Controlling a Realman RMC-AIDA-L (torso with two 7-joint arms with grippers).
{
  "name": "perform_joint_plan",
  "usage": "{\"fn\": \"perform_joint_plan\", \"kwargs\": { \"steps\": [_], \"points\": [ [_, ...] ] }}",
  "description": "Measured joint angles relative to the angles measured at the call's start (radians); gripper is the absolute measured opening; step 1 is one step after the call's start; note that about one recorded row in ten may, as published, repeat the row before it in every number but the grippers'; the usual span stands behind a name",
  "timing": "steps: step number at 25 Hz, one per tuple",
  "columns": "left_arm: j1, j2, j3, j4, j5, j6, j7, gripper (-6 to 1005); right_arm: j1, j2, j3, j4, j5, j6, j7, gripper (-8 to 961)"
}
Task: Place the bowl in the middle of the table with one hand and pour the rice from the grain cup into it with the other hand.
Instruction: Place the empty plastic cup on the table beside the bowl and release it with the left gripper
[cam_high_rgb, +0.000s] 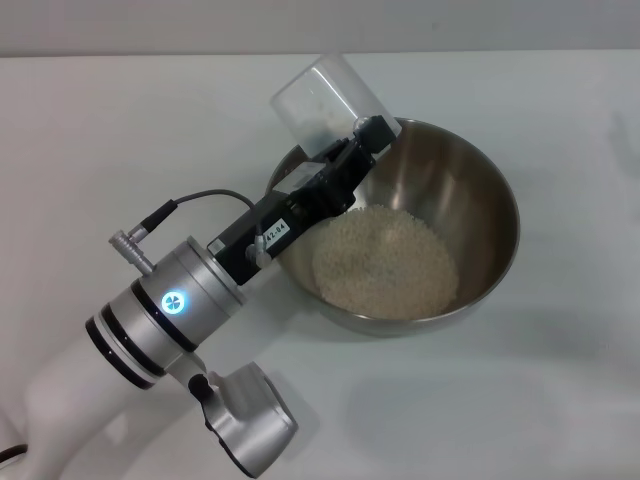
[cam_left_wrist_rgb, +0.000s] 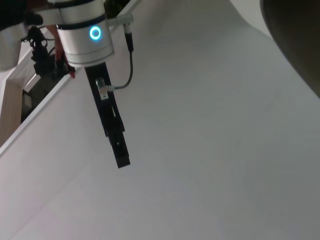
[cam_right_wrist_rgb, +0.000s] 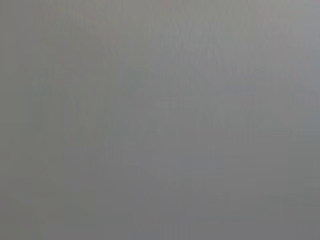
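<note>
The bowl (cam_high_rgb: 500, 190), shiny steel, stands on the white table (cam_high_rgb: 120, 130) right of centre in the head view. The rice (cam_high_rgb: 385, 262) lies as a pale heap in its bottom. My left gripper (cam_high_rgb: 360, 135) reaches from the lower left to the bowl's far left rim and is shut on the grain cup (cam_high_rgb: 320, 95). The clear cup is tilted above and just outside that rim, and I see no grains in it. The left wrist view shows a black gripper body (cam_left_wrist_rgb: 112, 125) under a blue-lit ring above the table. My right gripper is out of the head view.
The table's far edge (cam_high_rgb: 150, 55) runs along the top of the head view. In the left wrist view, dark equipment (cam_left_wrist_rgb: 40, 55) sits past the table's edge. The right wrist view is a plain grey field.
</note>
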Motion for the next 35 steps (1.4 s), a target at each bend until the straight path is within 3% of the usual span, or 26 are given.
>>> {"fn": "perform_joint_plan", "kwargs": {
  "steps": [8, 12, 17, 19, 22, 24, 25, 26, 27, 29, 35],
  "points": [
    [0.001, -0.001, 0.002, 0.003, 0.009, -0.006, -0.009, 55, 0.000, 0.001, 0.000, -0.003, 0.000, -0.010, -0.001, 730],
    [0.007, -0.002, -0.016, -0.009, 0.001, -0.006, -0.093, 60, 0.001, 0.001, 0.000, -0.005, 0.000, -0.010, -0.001, 729],
    [0.062, -0.002, -0.099, -0.090, -0.003, -0.004, -0.428, 66, 0.003, 0.001, 0.000, -0.005, 0.001, -0.007, -0.001, 730],
    [0.092, -0.002, -0.148, -0.125, -0.036, -0.009, -0.712, 68, 0.005, 0.001, 0.000, -0.003, 0.003, -0.003, 0.003, 730],
    [0.096, -0.002, -0.157, -0.128, -0.066, -0.010, -0.816, 72, 0.006, 0.001, 0.000, -0.003, 0.005, -0.003, 0.005, 729],
    [0.088, -0.002, -0.187, -0.116, -0.225, -0.050, -1.157, 74, 0.008, 0.002, 0.000, -0.003, 0.005, -0.002, 0.006, 729],
    [0.088, -0.002, -0.187, -0.116, -0.225, -0.050, -1.157, 75, 0.008, 0.002, 0.000, -0.003, 0.005, -0.002, 0.006, 729],
    [0.083, -0.001, -0.201, -0.111, -0.299, -0.101, -1.286, 76, 0.008, 0.002, 0.000, -0.005, 0.004, -0.003, 0.006, 729],
    [0.083, -0.001, -0.201, -0.111, -0.299, -0.101, -1.286, 78, 0.008, 0.002, 0.000, -0.005, 0.004, -0.003, 0.006, 729],
    [0.080, -0.001, -0.238, -0.108, -0.376, -0.205, -1.463, 80, 0.008, 0.002, 0.000, -0.006, 0.002, -0.005, 0.007, 729],
    [0.072, -0.001, -0.294, -0.075, -0.406, -0.334, -1.739, 87, 0.008, 0.003, -0.004, -0.006, 0.000, -0.005, 0.008, 729]
  ]
}}
